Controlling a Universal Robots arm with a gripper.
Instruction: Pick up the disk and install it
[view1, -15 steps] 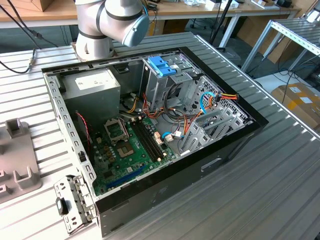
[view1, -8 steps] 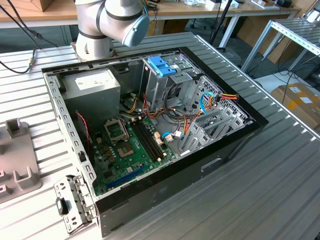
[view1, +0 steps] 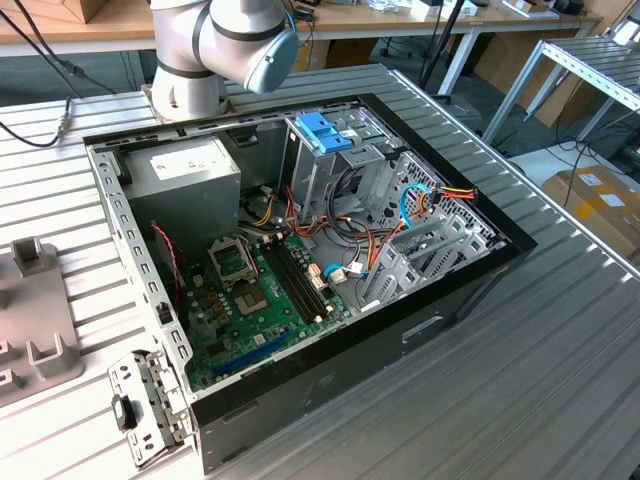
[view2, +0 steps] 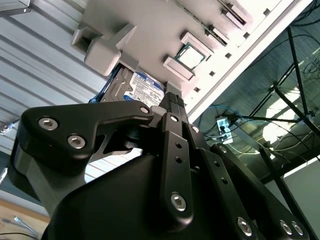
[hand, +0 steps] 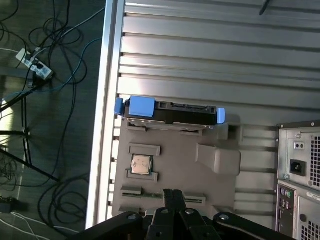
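Your disk (hand: 170, 113) stands on its long edge in a slot along one border of a grey fixture plate (hand: 190, 175). Its bright blue carrier frame shows at both ends in the first wrist view, and its labelled face shows in the second wrist view. A processor chip (hand: 141, 164) lies in a recess of the same plate, near the disk but not touching it. The gripper (hand: 173, 194) hangs over the plate, clear of the disk, with its two black fingers drawn together and nothing between them. The plate rests on a slatted aluminium table (hand: 200, 60), close to the table's edge, and past that edge a power strip (hand: 34, 66) lies on the floor. The rear panel of a computer case (hand: 300, 175) stands on the table just beside the plate. In the exterior view you see the case lying open, with its motherboard (view1: 265, 290), its power supply (view1: 185, 172) and a metal drive cage (view1: 330, 180) topped by a blue plastic bracket (view1: 322, 131). The arm (view1: 225, 45) rises at the far side of the case.
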